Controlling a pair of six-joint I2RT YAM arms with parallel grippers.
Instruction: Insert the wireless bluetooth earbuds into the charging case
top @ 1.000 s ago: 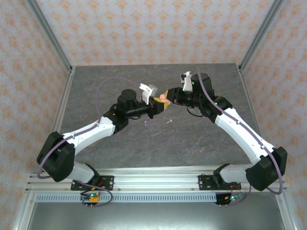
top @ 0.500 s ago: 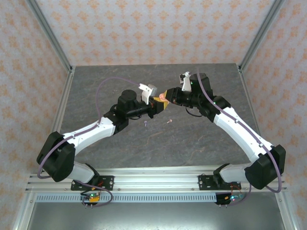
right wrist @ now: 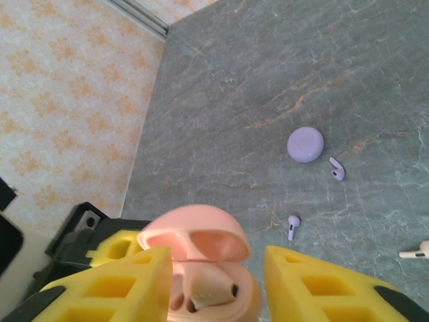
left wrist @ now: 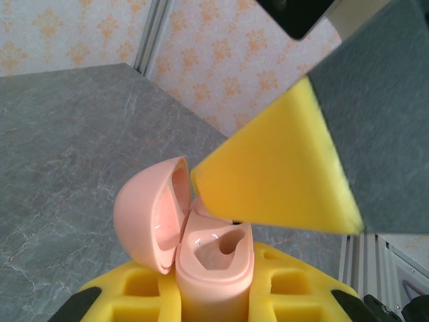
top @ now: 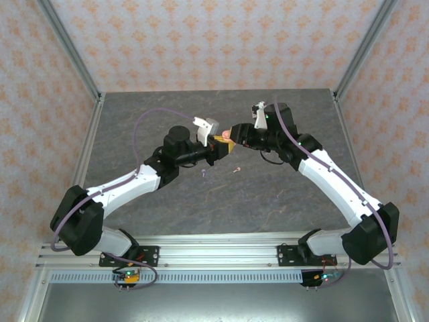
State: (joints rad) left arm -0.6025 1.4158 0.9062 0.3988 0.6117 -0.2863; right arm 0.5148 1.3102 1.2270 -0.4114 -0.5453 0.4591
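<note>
Grey stone-look table (top: 268, 201), wallpapered walls (top: 214, 40) right at its back and side edges, metal rail along the front. The left gripper (top: 216, 145) clamps the salmon-pink round charging case (left wrist: 214, 255) above mid-table, lid flipped open. The right gripper (right wrist: 216, 278) has its yellow pads (right wrist: 120, 282) spread, straddling that case. Two lilac earbuds (right wrist: 337, 170) (right wrist: 291, 227), one salmon-pink earbud (right wrist: 415, 252) and a round lilac case (right wrist: 305, 144) lie loose on the table.

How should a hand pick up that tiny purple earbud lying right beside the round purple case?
Pinch the lilac earbud across its rounded head, coming straight down from above. It lies flat on the table, probably too low to take from the side. The purple case sits close beside it, so the pinch should likely run alongside the case rather than toward it.
</note>
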